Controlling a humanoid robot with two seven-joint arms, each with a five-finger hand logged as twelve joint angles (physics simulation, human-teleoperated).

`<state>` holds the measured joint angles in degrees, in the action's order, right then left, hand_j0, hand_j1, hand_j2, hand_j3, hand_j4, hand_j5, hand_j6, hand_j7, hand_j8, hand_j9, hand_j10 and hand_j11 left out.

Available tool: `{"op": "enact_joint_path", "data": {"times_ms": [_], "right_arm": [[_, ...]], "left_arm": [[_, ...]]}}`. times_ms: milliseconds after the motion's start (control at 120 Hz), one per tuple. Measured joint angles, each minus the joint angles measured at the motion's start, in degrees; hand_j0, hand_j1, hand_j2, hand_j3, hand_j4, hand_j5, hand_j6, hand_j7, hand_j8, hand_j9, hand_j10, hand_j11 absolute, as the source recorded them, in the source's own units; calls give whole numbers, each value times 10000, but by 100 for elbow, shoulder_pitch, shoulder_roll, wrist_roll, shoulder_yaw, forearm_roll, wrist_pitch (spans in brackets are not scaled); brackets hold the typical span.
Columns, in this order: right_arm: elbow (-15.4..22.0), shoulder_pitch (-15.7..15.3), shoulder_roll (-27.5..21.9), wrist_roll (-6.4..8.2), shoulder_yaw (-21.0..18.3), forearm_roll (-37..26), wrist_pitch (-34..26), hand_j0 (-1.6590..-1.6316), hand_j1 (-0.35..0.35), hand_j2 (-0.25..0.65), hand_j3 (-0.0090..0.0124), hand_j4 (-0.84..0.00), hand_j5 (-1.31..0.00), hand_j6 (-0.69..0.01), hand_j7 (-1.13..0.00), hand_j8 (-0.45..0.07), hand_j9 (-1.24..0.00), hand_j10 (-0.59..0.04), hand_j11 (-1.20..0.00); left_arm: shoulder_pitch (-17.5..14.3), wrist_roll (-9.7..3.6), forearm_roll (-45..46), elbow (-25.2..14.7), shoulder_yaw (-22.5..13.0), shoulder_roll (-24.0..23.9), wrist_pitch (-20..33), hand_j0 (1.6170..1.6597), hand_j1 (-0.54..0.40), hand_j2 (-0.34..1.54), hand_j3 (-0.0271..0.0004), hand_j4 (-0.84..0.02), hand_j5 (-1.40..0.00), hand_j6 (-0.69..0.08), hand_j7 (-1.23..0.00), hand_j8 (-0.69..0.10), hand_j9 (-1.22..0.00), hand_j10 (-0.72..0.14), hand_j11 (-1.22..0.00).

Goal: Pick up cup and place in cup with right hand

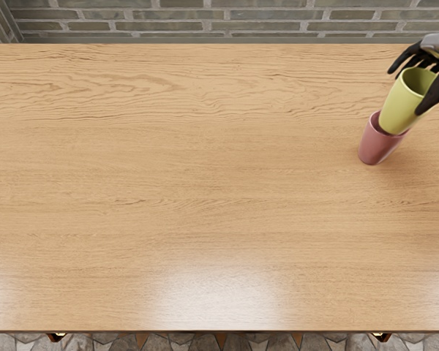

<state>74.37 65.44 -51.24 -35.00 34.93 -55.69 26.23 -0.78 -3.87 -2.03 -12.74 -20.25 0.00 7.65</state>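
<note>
A wooden table (205,183) spreads below and mostly to the left of the robot's right hand (437,50), with a brick wall (205,14) behind. The hand reaches in from the right edge, its back turned up and its dark fingers pointing down and forward, clamped around the upper part of a yellow-green cup (399,101). The thumb-side digit lies across the near right of the cup while others reach over the far side of the rim, at least 1 of them extending clear of it. The high grip probably leaves the base free to enter the pink cup (374,148), which stands on the table below and left of the hand. The 2 cups overlap at the pink mouth; how deep the upper base sits cannot be told. Lining up both axes, then lowering, looks like the next need, since a slanted entry could tip the lower cup.
</note>
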Motion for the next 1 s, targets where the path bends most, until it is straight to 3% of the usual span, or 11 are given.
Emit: {"op": "enact_joint_path", "data": {"times_ms": [425, 558, 1000], "right_arm": [[-525, 70, 388, 0, -8, -264, 1, -16564, 606, -254, 4, -4115, -5386, -4032, -5359, -3077, -5399, -3692, -5382], [-638, 163, 530, 0, -31, -285, -1, -16564, 611, -286, -4, -4086, -5385, -4031, -5342, -3068, -5398, -3697, -5370], [-704, 156, 602, 0, -102, -291, -3, -16564, 582, -286, -1, -4063, -5277, -4090, -5270, -3137, -5319, -3766, -5277]], "left_arm": [[-1, 0, 0, 0, 0, 0, 0, 16581, 3490, 0, 0, -1, -1, -2, -1, -1, 0, 0, 0], [3, 0, 0, 0, -2, 0, 0, 16581, 3490, 0, 0, -2, -1, -2, -1, -2, 0, -1, 0], [5, 0, 0, 0, 0, 0, 0, 16581, 3490, 0, 0, -1, -1, -1, -1, -1, 0, 0, 0]]}}
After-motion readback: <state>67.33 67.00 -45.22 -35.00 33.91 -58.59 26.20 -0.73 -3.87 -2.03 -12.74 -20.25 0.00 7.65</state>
